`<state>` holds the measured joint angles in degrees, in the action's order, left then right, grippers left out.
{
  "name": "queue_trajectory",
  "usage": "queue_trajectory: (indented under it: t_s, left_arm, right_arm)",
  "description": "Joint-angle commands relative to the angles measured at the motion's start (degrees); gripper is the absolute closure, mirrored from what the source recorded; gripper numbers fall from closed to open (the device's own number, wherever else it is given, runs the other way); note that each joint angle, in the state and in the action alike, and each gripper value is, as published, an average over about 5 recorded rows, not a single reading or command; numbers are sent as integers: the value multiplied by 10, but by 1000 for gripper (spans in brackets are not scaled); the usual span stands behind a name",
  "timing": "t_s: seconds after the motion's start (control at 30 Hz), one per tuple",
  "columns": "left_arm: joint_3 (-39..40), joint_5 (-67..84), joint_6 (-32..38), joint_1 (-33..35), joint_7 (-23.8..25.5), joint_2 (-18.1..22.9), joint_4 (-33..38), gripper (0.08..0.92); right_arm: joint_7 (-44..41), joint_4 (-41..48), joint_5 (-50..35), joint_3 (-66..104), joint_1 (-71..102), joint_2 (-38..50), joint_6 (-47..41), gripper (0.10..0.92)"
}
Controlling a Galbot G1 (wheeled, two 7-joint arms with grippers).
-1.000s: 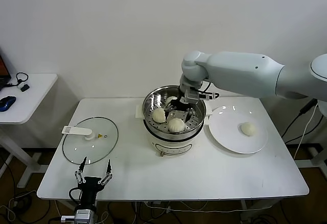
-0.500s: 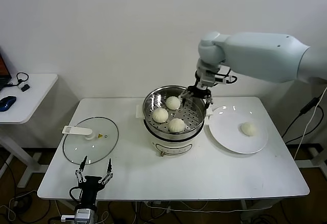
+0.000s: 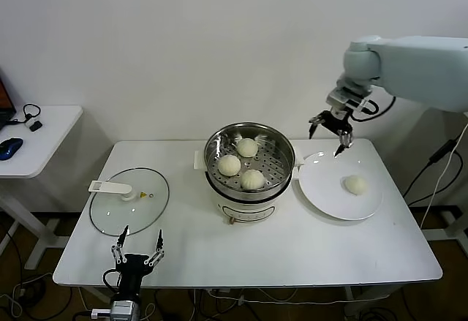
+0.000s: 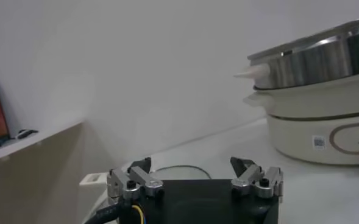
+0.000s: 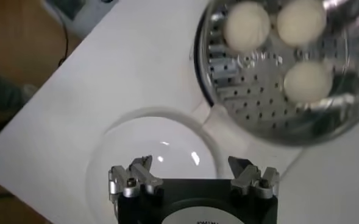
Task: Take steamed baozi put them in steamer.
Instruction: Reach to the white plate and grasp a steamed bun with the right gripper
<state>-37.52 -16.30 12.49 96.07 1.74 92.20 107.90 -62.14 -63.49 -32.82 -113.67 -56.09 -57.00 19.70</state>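
Three cream-white baozi [image 3: 247, 147] [image 3: 229, 164] [image 3: 252, 180] lie in the shiny steel steamer [image 3: 216, 142] on its white cooker base. They also show in the right wrist view [image 5: 247, 25]. A fourth baozi [image 3: 355, 184] lies on the white plate [image 3: 322, 189]. My right gripper [image 3: 330, 132] is open and empty in the air above the plate's far left edge, between steamer and plate. In the right wrist view it [image 5: 190, 170] hangs over the plate [image 5: 152, 152]. My left gripper [image 3: 136, 244] is open and parked at the table's front left edge.
A round glass lid [image 3: 129, 200] with a white handle [image 3: 110, 187] lies on the table's left part. The steamer's side [image 4: 313, 58] rises to the right of the left gripper [image 4: 191, 173]. A small side table [image 3: 44, 134] stands to the left.
My right gripper let go of a baozi in the steamer's back part, rose and swung right to above the plate's edge. The left arm has not moved.
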Motion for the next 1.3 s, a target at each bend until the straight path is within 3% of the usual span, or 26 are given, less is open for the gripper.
queue_trajectory:
  t_s: [0.03, 0.67, 1.3]
  left_arm:
    - [0, -1, 1, 0, 0, 28, -5, 177]
    - [2, -17, 11, 16, -2, 28, -22, 177]
    - [4, -33, 21, 28, -5, 28, -30, 177]
  right_arm:
    - [7, 39, -82, -37, 38, 76, -129, 203]
    - [-41, 257, 73, 175, 251, 78, -87, 203]
    - [-25, 367, 184, 364, 388, 57, -78, 203]
